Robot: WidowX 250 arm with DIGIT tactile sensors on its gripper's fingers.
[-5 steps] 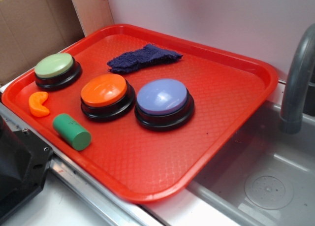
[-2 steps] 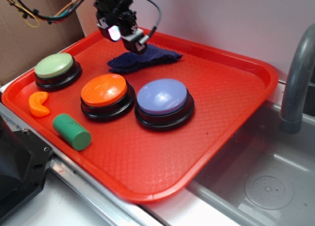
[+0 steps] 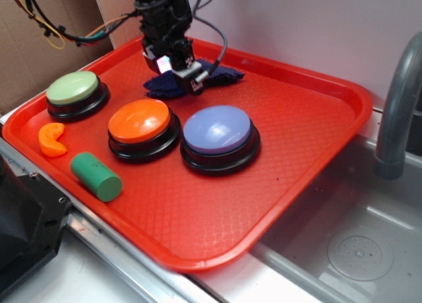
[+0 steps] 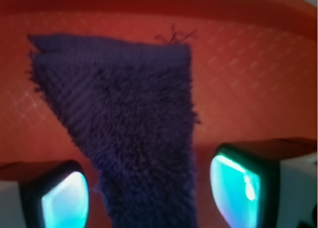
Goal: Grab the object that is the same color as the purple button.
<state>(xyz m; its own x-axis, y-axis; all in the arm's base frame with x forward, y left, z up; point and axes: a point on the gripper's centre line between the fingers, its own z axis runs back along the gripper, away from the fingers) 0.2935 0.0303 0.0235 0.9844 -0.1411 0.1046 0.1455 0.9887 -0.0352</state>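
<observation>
Exterior view, near to far. Lower left: a green cylinder (image 3: 96, 176) and an orange crescent (image 3: 51, 139) lie on the red tray (image 3: 277, 204). Centre: an orange button (image 3: 143, 128) and the purple button (image 3: 219, 138) stand side by side, with a green button (image 3: 76, 94) at left. Upper centre: the dark purple rag (image 3: 221, 74), matching the purple button in hue, lies flat near the tray's far rim. The gripper (image 3: 182, 72) hangs directly over it; in the wrist view its fingers (image 4: 233, 181) are spread, one on each side of the rag's (image 4: 129, 128) narrow part, probably to pinch it there. Right: a steel sink (image 3: 356, 237) and grey faucet (image 3: 399, 105); a pale wall behind.
</observation>
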